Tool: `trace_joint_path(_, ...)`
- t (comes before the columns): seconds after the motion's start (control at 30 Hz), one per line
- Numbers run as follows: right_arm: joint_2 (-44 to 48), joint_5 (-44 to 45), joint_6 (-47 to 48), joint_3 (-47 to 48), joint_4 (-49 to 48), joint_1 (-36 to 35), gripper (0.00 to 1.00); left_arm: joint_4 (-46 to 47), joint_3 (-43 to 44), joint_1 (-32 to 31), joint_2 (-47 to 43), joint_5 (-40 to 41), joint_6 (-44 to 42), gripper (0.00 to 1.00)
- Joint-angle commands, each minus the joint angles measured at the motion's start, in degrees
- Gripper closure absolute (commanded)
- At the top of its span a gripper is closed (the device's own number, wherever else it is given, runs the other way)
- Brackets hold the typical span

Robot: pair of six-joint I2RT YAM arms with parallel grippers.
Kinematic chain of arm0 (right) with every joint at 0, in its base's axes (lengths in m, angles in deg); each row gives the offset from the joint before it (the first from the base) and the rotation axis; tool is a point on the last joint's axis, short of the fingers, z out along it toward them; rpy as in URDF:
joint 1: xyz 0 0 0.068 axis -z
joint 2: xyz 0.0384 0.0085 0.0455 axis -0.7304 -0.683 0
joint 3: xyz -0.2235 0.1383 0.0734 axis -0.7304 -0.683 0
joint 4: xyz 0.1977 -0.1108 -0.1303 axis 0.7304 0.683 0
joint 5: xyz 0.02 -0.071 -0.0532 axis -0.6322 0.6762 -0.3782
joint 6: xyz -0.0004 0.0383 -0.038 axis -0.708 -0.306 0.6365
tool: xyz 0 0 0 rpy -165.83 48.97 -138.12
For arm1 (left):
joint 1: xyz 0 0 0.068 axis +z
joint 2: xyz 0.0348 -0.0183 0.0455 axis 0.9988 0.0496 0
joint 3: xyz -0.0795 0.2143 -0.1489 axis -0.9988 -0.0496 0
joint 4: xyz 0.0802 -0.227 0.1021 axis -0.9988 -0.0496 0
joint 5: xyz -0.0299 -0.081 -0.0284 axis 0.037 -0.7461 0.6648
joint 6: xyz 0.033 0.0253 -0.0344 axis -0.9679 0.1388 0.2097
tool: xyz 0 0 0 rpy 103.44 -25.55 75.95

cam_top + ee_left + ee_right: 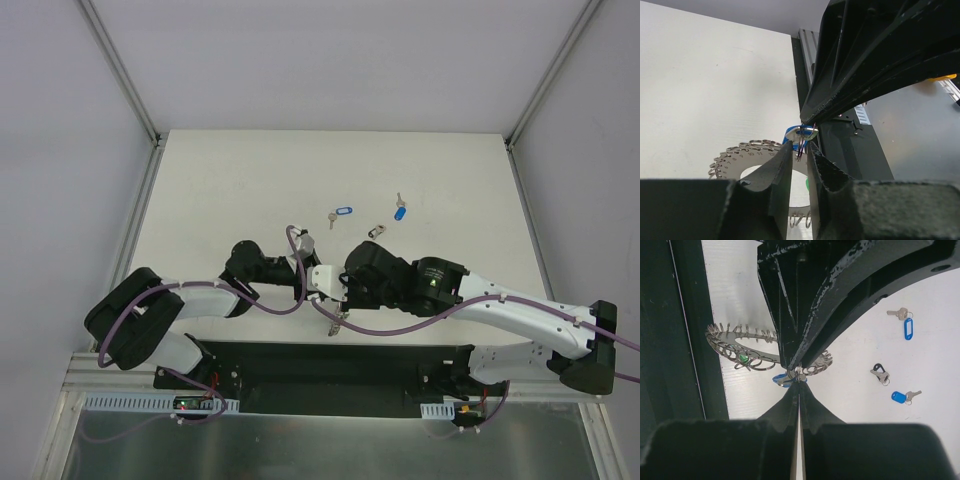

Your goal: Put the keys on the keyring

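Got one keyring [722,342] here, up in the air near the 6 o'clock edge of the white desk [230,180]. Counted four keys. Three are loose at roughly 12 to 1 o'clock from the ring: blue tag [342,212], dark tag [375,232], blue tag [399,211]. Spotted the fourth key [781,380], blue-tagged, right at the ring's rim where both sets of jaws meet. Seeing the right jaws pressed tight together, tips right at that fourth key; can't tell if actually pinching it. Seeing the left jaws nearly together with a thin wire loop in the slit; can't tell if clamped. From the top, hard to make out the ring, mostly buried under the arms [400,285]. Only finding the loose three in the top and right wrist views.
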Motion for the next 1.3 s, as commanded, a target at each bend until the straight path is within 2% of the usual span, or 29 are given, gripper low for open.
trace_joint_path(0.0,0.3,0.0,0.5,2.9,-0.7,-0.3,0.99,22.3,1.8,-0.2,0.7,-2.3,0.9,0.92)
trace_joint_path(0.03,0.3,0.0,0.5,2.8,-0.7,-0.4,0.99,22.3,1.8,-0.2,0.6,-2.0,0.9,1.00)
trace_joint_path(0.17,0.5,-0.2,0.2,2.7,-0.3,-0.3,0.99,22.4,0.8,-0.2,-0.6,1.4,0.8,1.00)
trace_joint_path(0.33,0.9,0.1,-0.4,1.7,0.3,-0.3,0.99,22.4,-1.7,0.0,-3.5,12.1,0.3,1.00)
trace_joint_path(0.57,1.7,0.1,-2.8,-1.0,-0.9,-0.3,0.99,22.6,-4.0,0.1,-6.6,20.8,0.9,1.00)
trace_joint_path(1.0,0.9,-0.6,-4.9,-4.1,-4.7,-0.3,0.99,22.6,-5.8,0.1,-12.6,24.0,0.8,1.00)
trace_joint_path(1.27,1.2,-1.1,-5.9,-5.0,-11.0,0.1,0.99,22.7,-6.3,0.0,-13.3,26.5,1.3,1.00)
